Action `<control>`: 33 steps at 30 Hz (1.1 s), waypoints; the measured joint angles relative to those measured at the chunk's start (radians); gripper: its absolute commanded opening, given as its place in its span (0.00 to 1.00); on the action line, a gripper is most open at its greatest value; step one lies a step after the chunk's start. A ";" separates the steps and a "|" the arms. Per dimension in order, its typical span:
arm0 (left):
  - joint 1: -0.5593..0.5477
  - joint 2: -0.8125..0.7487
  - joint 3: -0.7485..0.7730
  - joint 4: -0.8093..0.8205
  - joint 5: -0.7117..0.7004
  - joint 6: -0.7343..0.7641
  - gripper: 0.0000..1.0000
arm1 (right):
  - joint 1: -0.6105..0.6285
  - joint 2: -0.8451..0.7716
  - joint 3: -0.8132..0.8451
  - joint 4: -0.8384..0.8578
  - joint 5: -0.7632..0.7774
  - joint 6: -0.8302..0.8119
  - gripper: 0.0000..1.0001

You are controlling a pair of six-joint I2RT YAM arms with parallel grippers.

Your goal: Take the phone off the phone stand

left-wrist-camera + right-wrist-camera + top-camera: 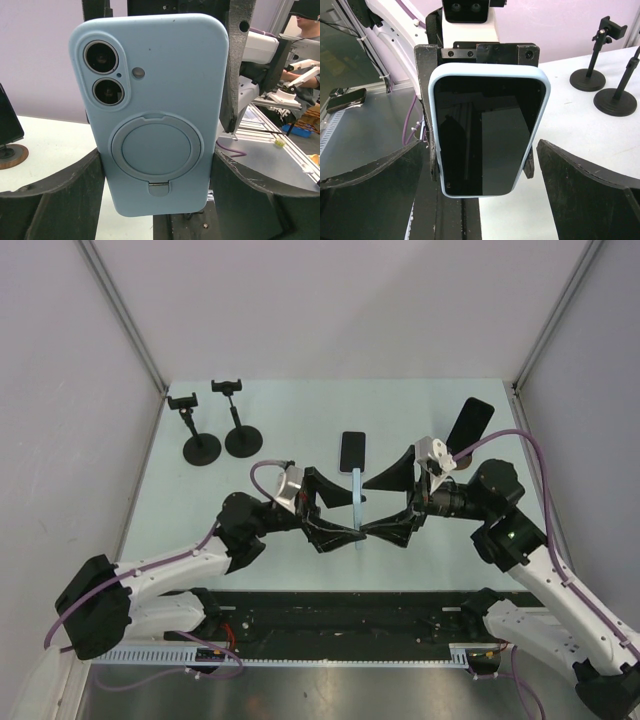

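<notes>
A phone [155,100] in a light-blue case with a ring holder on its back stands upright in mid-air between the two arms; from above it shows as a thin blue strip [357,490]. My left gripper [157,170] is shut on it, its dark fingers [80,190] pressed against both side edges. The right wrist view shows the phone's dark screen [485,130]. My right gripper [482,150] faces that screen and is open, with its fingers [580,180] standing clear of the phone. Two empty black phone stands [201,448] [243,440] stand at the back left.
A black phone [352,451] lies flat on the table just behind the grippers. Another dark phone [470,423] leans on a round-based stand at the back right, close to my right arm. White walls enclose the table on three sides.
</notes>
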 measured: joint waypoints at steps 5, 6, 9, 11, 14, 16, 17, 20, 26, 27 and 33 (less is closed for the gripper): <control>-0.005 0.003 0.005 0.000 0.014 0.000 0.01 | 0.015 0.008 -0.002 0.035 0.004 0.015 1.00; -0.006 0.004 0.006 0.000 0.014 0.000 0.00 | 0.020 0.008 -0.002 0.037 0.009 0.016 1.00; -0.010 0.004 0.007 0.000 0.018 0.000 0.01 | 0.032 0.010 -0.002 0.037 0.027 0.015 1.00; -0.011 0.004 0.008 0.000 0.019 0.000 0.01 | 0.035 0.013 -0.002 0.037 0.031 0.015 1.00; -0.011 0.003 0.008 0.000 0.020 0.000 0.00 | 0.040 0.023 -0.005 0.038 0.037 0.015 1.00; -0.011 0.003 0.008 0.000 0.019 0.001 0.01 | 0.044 0.029 -0.010 0.037 0.038 0.016 0.98; -0.011 0.003 0.008 0.000 0.019 0.001 0.00 | 0.047 0.034 -0.013 0.037 0.038 0.016 0.97; -0.011 0.002 0.008 -0.002 0.022 0.002 0.01 | 0.054 0.044 -0.016 0.040 0.036 0.021 0.94; -0.011 0.001 0.008 -0.003 0.022 0.001 0.01 | 0.063 0.051 -0.016 0.059 0.021 0.021 0.70; -0.011 0.001 0.008 -0.004 0.021 0.001 0.02 | 0.063 0.052 -0.016 0.061 0.019 0.020 0.65; -0.010 0.000 0.008 -0.001 0.020 0.001 0.28 | 0.060 0.060 -0.016 0.076 0.012 0.025 0.17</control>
